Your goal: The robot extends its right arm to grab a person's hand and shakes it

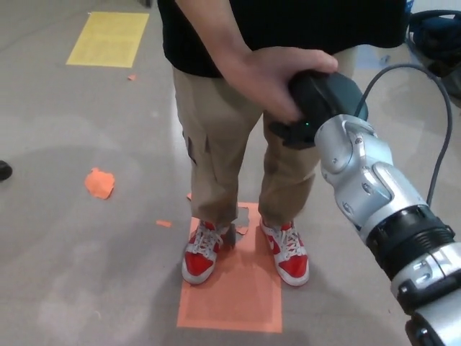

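A person in a black shirt and tan trousers stands in front of me. The person's hand (270, 76) reaches down from the upper middle and wraps around my right hand (324, 101). My right hand is black, at the end of a silver forearm (374, 191) that comes up from the lower right. The two hands are clasped together; the person's hand hides my fingers. My left hand does not show.
The person's red and white shoes (203, 252) stand on an orange floor mat (234, 285). A yellow mat (109, 37) lies at the upper left. An orange scrap (100, 182) lies on the grey floor at left. A black cable (439, 137) loops at the right.
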Motion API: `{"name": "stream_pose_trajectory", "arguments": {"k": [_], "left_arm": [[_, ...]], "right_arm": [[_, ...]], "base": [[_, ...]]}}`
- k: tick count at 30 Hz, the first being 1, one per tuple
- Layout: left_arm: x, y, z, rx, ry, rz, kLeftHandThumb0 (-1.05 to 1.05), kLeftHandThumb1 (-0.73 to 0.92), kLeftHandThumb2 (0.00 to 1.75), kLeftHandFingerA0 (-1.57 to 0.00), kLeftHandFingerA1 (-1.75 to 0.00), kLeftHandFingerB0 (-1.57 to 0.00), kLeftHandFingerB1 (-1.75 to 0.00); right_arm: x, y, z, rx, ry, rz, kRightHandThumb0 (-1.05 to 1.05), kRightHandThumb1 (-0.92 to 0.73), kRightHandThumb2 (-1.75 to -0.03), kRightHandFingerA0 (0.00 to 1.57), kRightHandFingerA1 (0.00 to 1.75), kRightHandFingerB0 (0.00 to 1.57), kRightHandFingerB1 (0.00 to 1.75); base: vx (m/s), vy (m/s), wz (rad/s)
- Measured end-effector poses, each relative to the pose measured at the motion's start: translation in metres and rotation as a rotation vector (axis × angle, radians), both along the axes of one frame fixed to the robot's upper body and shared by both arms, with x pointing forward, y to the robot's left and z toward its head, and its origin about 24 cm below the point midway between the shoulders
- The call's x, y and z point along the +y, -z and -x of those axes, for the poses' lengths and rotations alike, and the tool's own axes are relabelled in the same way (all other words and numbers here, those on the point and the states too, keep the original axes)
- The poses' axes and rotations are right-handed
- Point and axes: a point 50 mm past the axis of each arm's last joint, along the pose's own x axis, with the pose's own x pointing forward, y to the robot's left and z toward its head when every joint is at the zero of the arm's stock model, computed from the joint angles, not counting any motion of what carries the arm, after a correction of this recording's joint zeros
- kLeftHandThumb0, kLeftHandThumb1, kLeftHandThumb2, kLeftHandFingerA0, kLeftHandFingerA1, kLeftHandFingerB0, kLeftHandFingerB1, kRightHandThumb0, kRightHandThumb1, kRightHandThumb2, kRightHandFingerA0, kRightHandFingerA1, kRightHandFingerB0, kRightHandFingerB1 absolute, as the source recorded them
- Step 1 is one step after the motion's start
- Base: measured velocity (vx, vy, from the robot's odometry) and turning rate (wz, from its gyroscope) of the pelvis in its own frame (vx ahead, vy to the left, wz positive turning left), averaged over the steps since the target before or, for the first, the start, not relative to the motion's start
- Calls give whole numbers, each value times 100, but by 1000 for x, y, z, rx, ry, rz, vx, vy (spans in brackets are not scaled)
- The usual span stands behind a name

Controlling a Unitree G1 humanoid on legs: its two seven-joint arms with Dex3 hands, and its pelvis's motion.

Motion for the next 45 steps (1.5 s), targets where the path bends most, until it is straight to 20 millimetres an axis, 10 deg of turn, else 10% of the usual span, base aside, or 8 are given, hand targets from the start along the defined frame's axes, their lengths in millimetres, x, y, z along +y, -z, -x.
{"name": "stream_pose_trajectory", "arguments": {"k": [2,3,21,23,25,40,41,45], "left_arm": [[0,0,1,2,-1,0,-27,59,107,-6,-50,-6,-49],[-1,1,1,2,-1,2,-49,79,64,-20,-30,-19,-29],[0,0,0,-9,-15,9,-50,79,64,-20,-30,-17,-29],[0,0,0,-11,-17,10,-48,79,64,-19,-29,-17,-29],[0,0,1,-10,-20,10,-51,79,64,-18,-29,-16,-29],[6,2,13,6,-57,22,-51,80,64,-21,-31,-19,-29],[6,2,13,6,-57,22,-28,59,108,-6,-49,-6,-49],[5,2,12,4,-52,21,-27,59,108,-6,-49,-6,-48]], "right_arm": [[4,-12,3,-54,-27,-27,-86,-57,-92,1,16,0,5],[7,-19,4,-82,-42,-39,-88,-59,-93,0,11,0,3],[22,-113,66,-442,-253,-181,-79,-71,-67,2,26,0,0],[19,-116,74,-458,-262,-185,-84,-60,-96,0,19,0,7],[16,-119,82,-467,-269,-190,-77,-70,-64,9,28,0,3],[2,-73,57,-117,-167,-64,-86,-55,-96,0,19,0,7],[2,-71,55,-106,-163,-60,-85,-54,-94,0,19,0,7],[-3,-44,37,28,-106,-14,-85,-55,-94,0,16,0,7]], "base": [[0,0,0],[0,0,0],[0,0,0],[0,0,0],[0,0,0],[0,0,0],[0,0,0],[0,0,0]]}}
